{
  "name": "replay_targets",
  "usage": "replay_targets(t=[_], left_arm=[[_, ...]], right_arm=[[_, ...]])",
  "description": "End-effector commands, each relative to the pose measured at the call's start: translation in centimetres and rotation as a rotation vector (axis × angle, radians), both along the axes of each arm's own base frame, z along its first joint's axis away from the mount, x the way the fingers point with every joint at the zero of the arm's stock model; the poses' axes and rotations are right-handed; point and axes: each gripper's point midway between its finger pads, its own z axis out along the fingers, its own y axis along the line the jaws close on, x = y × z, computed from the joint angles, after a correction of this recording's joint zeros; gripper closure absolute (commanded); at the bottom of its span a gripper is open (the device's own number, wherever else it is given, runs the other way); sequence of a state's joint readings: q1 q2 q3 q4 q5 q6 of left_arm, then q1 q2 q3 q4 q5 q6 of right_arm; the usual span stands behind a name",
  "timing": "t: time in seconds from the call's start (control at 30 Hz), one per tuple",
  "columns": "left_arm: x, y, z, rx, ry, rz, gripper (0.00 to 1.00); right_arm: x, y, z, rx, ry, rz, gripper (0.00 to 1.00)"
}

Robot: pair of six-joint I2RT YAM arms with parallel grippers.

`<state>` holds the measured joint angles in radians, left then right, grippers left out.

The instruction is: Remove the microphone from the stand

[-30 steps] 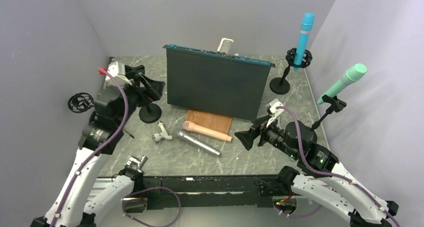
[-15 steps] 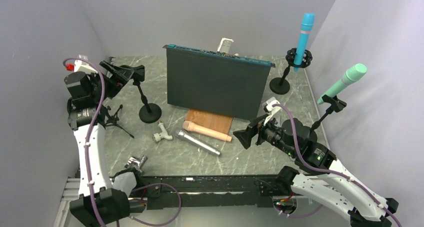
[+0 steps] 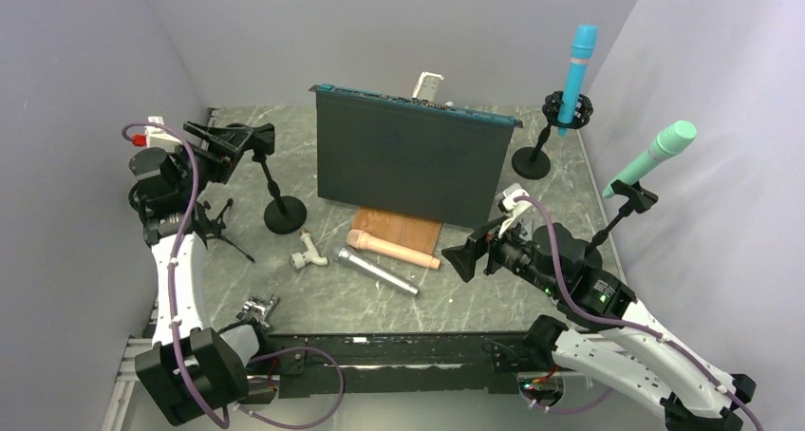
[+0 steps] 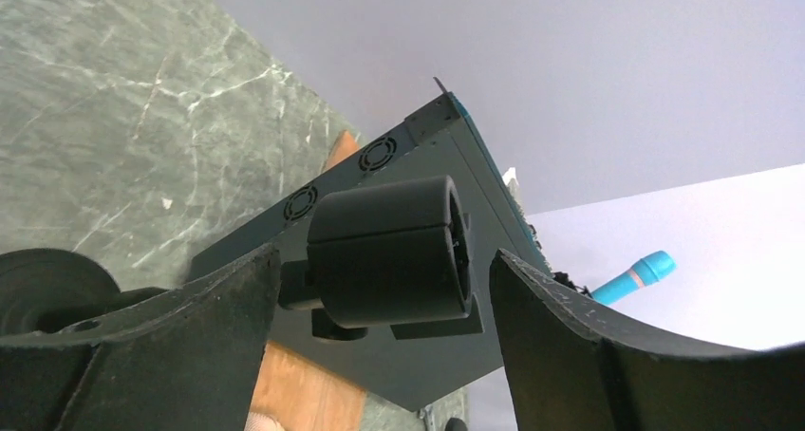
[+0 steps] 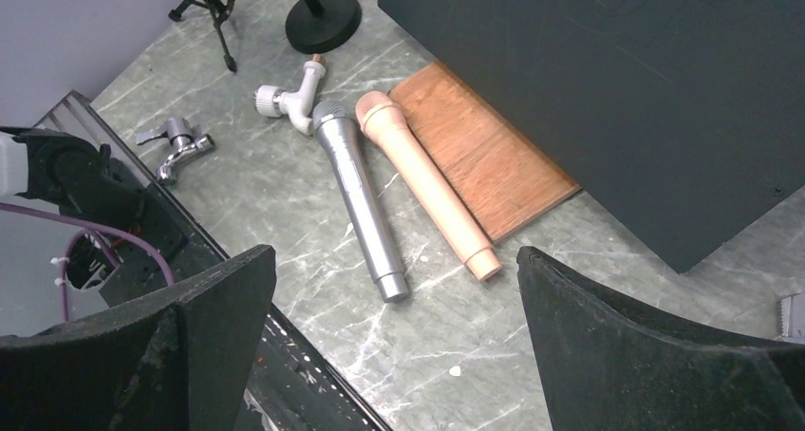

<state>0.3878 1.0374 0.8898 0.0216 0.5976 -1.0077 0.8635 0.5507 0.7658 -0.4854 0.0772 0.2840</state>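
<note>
1. The left gripper (image 4: 382,255) is spread. The black cylindrical clip (image 3: 261,139) of the round-base stand (image 3: 285,215) sits between its fingers w/ gaps on both sides, so nothing is grasped. The clip looks empty. A squeeze here is prob. wasted, and the light stand could be tipped or dragged.
2. Mounted mics are seen only at the right: a blue cylindrical mic (image 3: 576,70) upright in a black ring mount at the far corner, and a mint-green mic (image 3: 655,156) tilted in a clip by the right wall. Both are well apart from the left gripper, so reach from that side is judged poor.
3. The right gripper (image 5: 394,255) is wide open and empty, held above the silver metal mic (image 5: 359,194) and the peach mic (image 5: 427,189), which lie on the green marbled table (image 3: 456,298). One of these could be taken by mistake.
4. If a mounted mic is pulled sideways, not along its axis, its stand could be toppled.
5. The dark upright panel (image 3: 408,165) could be struck by an arm swung across.
</note>
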Motion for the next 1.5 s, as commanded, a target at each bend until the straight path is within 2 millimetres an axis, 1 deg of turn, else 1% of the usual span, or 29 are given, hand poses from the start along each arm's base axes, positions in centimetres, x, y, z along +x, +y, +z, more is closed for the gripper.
replay_targets(t=[0.0,0.07,0.13,0.2,0.3,0.4,0.5,0.67,0.73,0.87,0.97,1.03,1.1,1.17,1.3,1.33,1.47], left_arm=[[0.4,-0.4,2.9,-0.004,-0.122,-0.037,0.16],[0.8,-0.2,2.5,-0.01,-0.1,-0.037,0.18],[1.1,0.1,2.3,0.0,-0.094,-0.025,0.22],[1.3,0.2,2.3,0.007,-0.116,-0.022,0.29],[1.4,0.2,1.1,0.005,-0.113,-0.025,0.42],[1.2,0.1,-1.3,0.034,-0.067,-0.02,0.58],[1.0,-0.2,-4.7,0.106,0.007,-0.006,0.68],[0.3,-0.4,-9.6,0.169,0.099,0.001,0.79],[-0.1,0.1,-11.6,0.188,0.134,0.025,0.81],[-0.8,0.3,-15.5,0.189,0.208,0.027,0.85],[-0.9,0.6,-17.1,0.187,0.244,0.029,0.87],[-0.9,0.8,-17.7,0.177,0.253,0.034,0.88],[-0.6,1.0,-17.8,0.161,0.247,0.034,0.88],[-0.2,1.1,-17.5,0.148,0.239,0.028,0.89],[1.7,1.1,-15.8,0.108,0.204,0.005,0.91],[2.3,1.2,-15.0,0.093,0.18,-0.003,0.92],[5.6,1.7,-10.3,0.083,0.015,-0.013,0.93]], right_arm=[[0.2,0.3,2.0,0.048,-0.039,0.003,0.0],[0.2,0.3,1.9,0.047,-0.039,0.003,0.0],[0.2,0.3,1.8,0.045,-0.036,0.001,0.0],[0.2,0.2,1.7,0.04,-0.03,-0.004,0.0],[0.3,0.2,1.7,0.042,-0.03,-0.009,0.0],[0.4,0.2,1.6,0.044,-0.03,-0.016,0.0],[0.5,0.4,1.5,0.043,-0.024,-0.014,0.0],[0.8,0.8,1.2,0.028,-0.011,-0.011,0.0],[0.9,0.8,1.2,0.021,-0.008,-0.015,0.0],[1.1,0.8,0.9,0.012,-0.006,-0.022,0.0],[1.2,0.9,0.8,0.009,-0.008,-0.018,0.0],[1.3,1.0,0.8,0.005,-0.008,-0.017,0.0],[1.4,1.1,0.8,0.001,-0.009,-0.017,0.0],[1.5,1.2,0.8,-0.002,-0.01,-0.017,0.0],[1.5,1.3,0.7,-0.008,-0.008,-0.016,0.0],[1.5,1.3,0.6,-0.01,-0.006,-0.015,0.0],[1.6,1.3,0.3,-0.016,0.003,-0.019,0.0]])
